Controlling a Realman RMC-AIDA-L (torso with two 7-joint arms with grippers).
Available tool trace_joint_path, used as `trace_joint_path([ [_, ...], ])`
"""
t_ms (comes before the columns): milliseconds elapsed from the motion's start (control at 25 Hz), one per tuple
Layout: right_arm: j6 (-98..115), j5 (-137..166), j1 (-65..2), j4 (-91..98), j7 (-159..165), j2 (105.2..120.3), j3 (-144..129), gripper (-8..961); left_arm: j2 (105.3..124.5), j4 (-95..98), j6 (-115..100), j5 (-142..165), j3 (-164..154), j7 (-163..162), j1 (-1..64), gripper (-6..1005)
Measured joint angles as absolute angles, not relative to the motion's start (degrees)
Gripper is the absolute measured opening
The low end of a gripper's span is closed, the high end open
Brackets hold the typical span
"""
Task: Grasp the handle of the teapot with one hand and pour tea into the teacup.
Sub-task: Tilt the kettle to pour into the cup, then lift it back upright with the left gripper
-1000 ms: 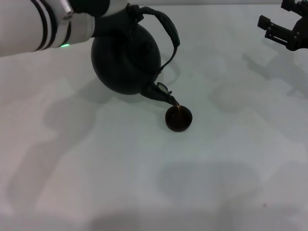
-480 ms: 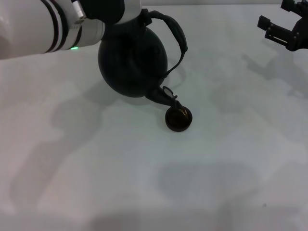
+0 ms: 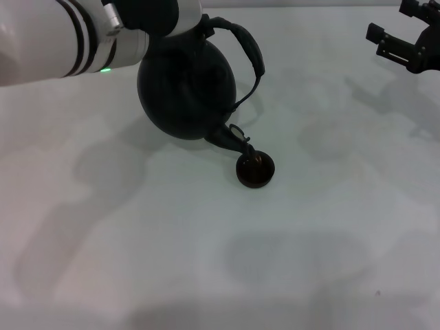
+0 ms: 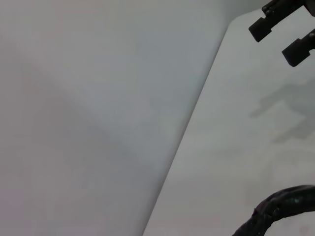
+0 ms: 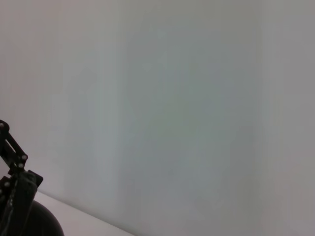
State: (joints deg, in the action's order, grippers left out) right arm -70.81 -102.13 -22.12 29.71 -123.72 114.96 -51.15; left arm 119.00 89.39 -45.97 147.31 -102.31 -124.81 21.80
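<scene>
My left arm enters from the upper left of the head view, and my left gripper [image 3: 180, 17] meets the near end of the thick black arched handle [image 3: 249, 49] at the top of the large round matte black teapot [image 3: 185, 86]; the fingers are clamped on the handle. The teapot hangs above the pale, smooth white table [image 3: 309, 240], tilted forward and to my right, with its short stubby spout [image 3: 230, 138] pointing down. The spout's tip sits just over the rim of the tiny round dark brown-black teacup [image 3: 256, 170], which stands upright on the table below and to the right of the pot's body; a small glint shows inside the cup. Whether spout and rim touch cannot be told. In the left wrist view, a ribbed black arc of the handle [image 4: 278, 214] crosses the corner of the picture, with the table edge and a plain wall beyond. My right gripper [image 3: 405, 48] is parked at the far right, raised above the table, well apart from pot and cup, its two dark fingers [image 4: 261, 27] spread apart with nothing between them.
</scene>
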Motion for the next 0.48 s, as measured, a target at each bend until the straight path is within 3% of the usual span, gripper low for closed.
trace_joint_path([
  [480,-70.6,-102.1,-22.2,29.6,-123.8,114.96,-51.2,842,118.91,89.0,-46.3,147.4,-102.1,-124.9,21.8,115],
])
